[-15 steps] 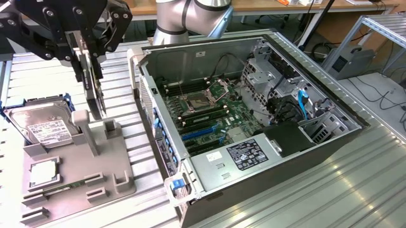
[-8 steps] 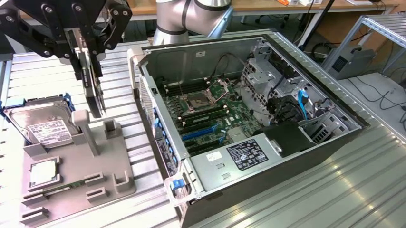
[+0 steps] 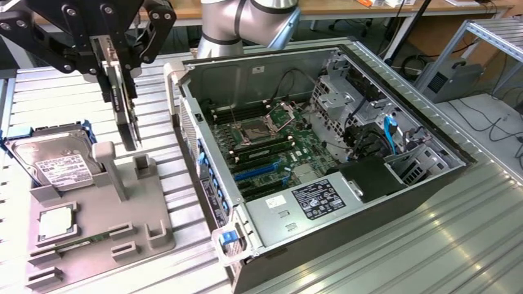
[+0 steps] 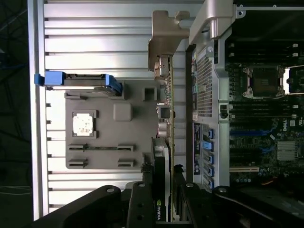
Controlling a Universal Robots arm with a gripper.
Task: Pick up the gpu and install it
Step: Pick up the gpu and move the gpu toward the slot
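Note:
The gpu (image 3: 124,107) hangs on edge in the air, a thin dark card with a pale metal bracket, at the exterior view's upper left. My gripper (image 3: 122,61) is shut on its upper part. The card hovers over the grey fixture (image 3: 98,214), just outside the open computer case (image 3: 327,153). In the wrist view the gpu (image 4: 161,156) shows edge on, with its bracket (image 4: 164,42) at the far end, and my gripper (image 4: 161,194) clamps the card between its black fingers (image 4: 140,199). Blue slots (image 3: 257,171) lie on the motherboard inside the case.
On the grey fixture (image 4: 123,137) rest a silver hard drive (image 3: 53,162) with blue rails, a square processor chip (image 3: 56,222) and a narrow memory stick (image 3: 78,242). The case's side wall (image 4: 204,85) stands close beside the card. Everything sits on a ribbed aluminium table (image 3: 392,245).

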